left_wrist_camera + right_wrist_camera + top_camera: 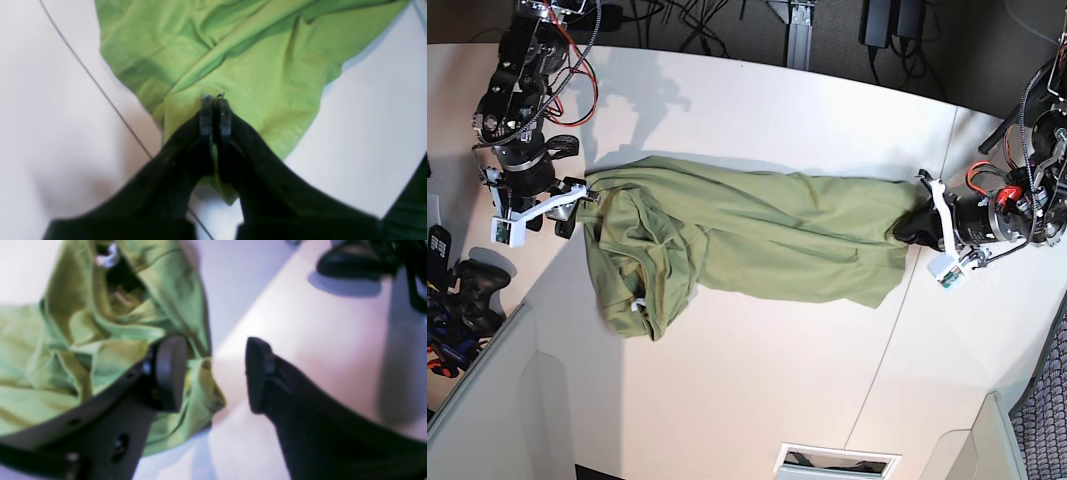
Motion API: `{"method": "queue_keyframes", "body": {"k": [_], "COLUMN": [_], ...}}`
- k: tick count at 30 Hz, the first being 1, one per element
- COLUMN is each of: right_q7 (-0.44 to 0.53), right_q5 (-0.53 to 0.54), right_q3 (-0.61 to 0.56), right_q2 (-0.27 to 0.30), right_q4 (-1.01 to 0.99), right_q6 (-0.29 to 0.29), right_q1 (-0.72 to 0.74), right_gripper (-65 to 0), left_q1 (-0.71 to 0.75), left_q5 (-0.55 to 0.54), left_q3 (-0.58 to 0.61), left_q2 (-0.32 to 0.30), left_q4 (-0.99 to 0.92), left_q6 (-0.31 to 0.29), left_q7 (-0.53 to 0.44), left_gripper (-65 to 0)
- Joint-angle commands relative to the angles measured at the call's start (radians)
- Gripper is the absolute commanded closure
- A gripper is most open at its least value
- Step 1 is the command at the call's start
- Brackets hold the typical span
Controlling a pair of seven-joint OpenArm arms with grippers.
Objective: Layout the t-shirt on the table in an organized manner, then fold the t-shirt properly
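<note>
1. T-shirt (757,235) lying across the middle of the table (757,390), stretched between the two arms but not flat.
2. Left gripper (215,100) pinched tight on a fold of the t-shirt's edge, as the left wrist view shows; in the base view, sits at the garment's right-hand end, near the thin dark seam line (100,90) in the tabletop.
3. Right gripper (213,373) spread wide, with one finger (168,373) over the crumpled cloth and the other over bare table; nothing clamped between them. Positioned at the bunched end on the base view's left.
4. Done so far, judging by the lie of the cloth: garment drawn out lengthwise, one end secured.
5. Not yet done: left-hand end of the base view heaped and doubled over itself, with a flap hanging toward the near edge; sleeves and collar hard to make out in any view; long creases running through the body.
6. Left to do, most likely: grasp with the right side, pull the bunched part out, smooth everything flat, then all of the folding. Early in the layout stage, folding not started.
</note>
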Motion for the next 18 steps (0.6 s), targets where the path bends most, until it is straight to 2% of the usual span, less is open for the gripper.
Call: {"method": "queue_keyframes", "body": {"k": [1, 11, 12, 14, 16, 18], "right_q7": [0.016, 0.017, 0.02, 0.03, 0.037, 0.038], "right_q5": [0.022, 0.015, 0.015, 0.016, 0.015, 0.015], "right_q3": [0.004, -0.015, -0.015, -0.015, -0.015, -0.015], "right_q2": [0.011, 0.011, 0.011, 0.01, 0.011, 0.011], "right_q4": [0.009, -0.129, -0.149, -0.169, -0.165, -0.141], "right_q6": [-0.002, 0.0, 0.0, 0.0, 0.0, 0.001], "right_q1": [0.016, 0.003, 0.003, 0.003, 0.005, 0.012], "right_gripper": [-30.1, -29.8, -28.1, -17.1, -1.5, 0.0], "left_q1": [-0.019, -0.019, -0.019, -0.019, -0.021, -0.022], "left_q5": [-0.023, -0.037, -0.037, -0.037, -0.035, -0.035], "left_q3": [-0.01, -0.01, -0.01, -0.01, -0.01, -0.027], "left_q2": [-0.019, -0.019, -0.019, -0.019, -0.019, -0.022], "left_q4": [0.022, 0.029, 0.029, 0.029, 0.03, 0.043], "left_q6": [-0.034, -0.04, -0.04, -0.04, -0.04, -0.04], "left_q7": [-0.025, -0.024, -0.024, -0.025, -0.032, -0.032], "left_gripper": [0.0, 0.0, 0.0, 0.0, 0.0, 0.0]}}
